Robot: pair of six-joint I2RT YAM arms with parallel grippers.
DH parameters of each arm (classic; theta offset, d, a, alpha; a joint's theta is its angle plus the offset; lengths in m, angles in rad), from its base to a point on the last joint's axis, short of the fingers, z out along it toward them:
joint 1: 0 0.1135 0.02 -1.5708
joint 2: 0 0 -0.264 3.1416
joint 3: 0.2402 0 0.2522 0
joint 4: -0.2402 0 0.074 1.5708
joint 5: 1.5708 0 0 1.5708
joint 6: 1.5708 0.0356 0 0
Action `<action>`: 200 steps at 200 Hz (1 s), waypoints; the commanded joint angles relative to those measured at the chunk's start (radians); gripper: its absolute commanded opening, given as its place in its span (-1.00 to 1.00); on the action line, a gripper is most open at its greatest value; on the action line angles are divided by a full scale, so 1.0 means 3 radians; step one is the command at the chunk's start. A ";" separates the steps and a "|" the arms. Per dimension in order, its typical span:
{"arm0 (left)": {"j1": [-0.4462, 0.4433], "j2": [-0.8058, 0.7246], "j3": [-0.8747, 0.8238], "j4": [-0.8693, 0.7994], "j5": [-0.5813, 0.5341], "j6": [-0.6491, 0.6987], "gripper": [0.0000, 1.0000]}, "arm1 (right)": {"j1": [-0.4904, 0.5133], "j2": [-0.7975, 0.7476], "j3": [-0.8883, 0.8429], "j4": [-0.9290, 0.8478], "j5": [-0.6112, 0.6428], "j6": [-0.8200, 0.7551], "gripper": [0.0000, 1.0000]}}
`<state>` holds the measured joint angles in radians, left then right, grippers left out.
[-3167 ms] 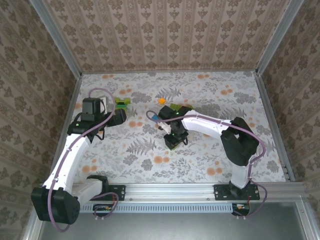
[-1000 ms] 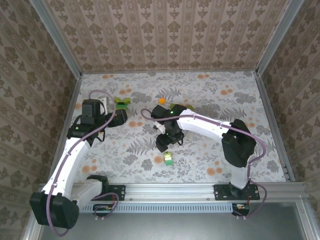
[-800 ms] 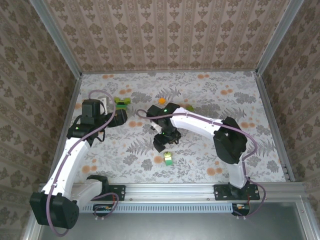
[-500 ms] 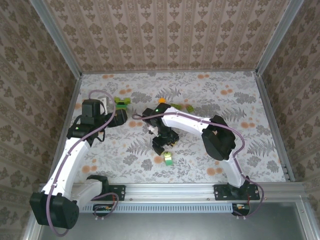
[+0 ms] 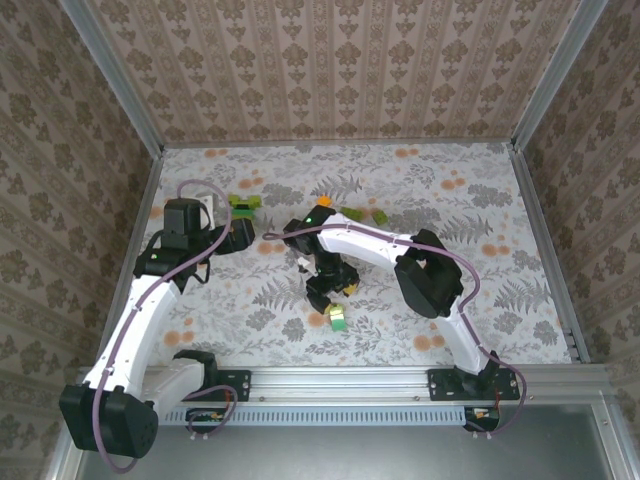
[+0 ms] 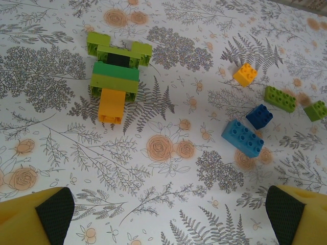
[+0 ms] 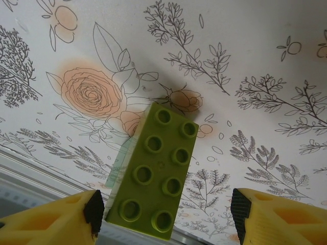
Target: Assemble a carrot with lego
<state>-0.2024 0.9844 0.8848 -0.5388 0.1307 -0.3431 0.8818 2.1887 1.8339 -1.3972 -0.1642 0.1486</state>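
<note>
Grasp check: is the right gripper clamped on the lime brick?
No, the right gripper is open, and the lime brick sits on the table with a clear gap to one finger.

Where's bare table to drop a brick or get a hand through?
Free: right side, between the right arm and the right wall; near-left, between the left arm and the lime brick. Crowded: far centre, around the carrot, orange brick, green bricks, blue bricks.

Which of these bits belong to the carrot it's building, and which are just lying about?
For the job: carrot, lime brick, orange brick.
Probably just lying about: light blue brick, dark blue brick.
</note>
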 commanded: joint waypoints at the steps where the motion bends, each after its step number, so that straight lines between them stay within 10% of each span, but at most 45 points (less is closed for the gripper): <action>1: -0.0011 -0.0039 0.0031 -0.0050 -0.0008 0.0055 1.00 | 0.0020 0.0088 0.0097 -0.0180 -0.0101 -0.0056 0.36; 119: -0.0010 -0.0040 0.0036 -0.0039 0.0008 0.0056 1.00 | 0.0085 0.0210 0.0085 -0.0196 -0.0166 -0.0045 0.19; 200: -0.0011 -0.0040 0.0030 -0.0035 0.0004 0.0060 1.00 | 0.0092 0.0233 0.0138 -0.0182 -0.0127 -0.0027 -0.27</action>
<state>-0.2024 0.9844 0.8848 -0.5385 0.1307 -0.3431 0.9024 2.2528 1.8400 -1.4204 -0.1967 0.1345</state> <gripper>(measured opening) 0.994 0.390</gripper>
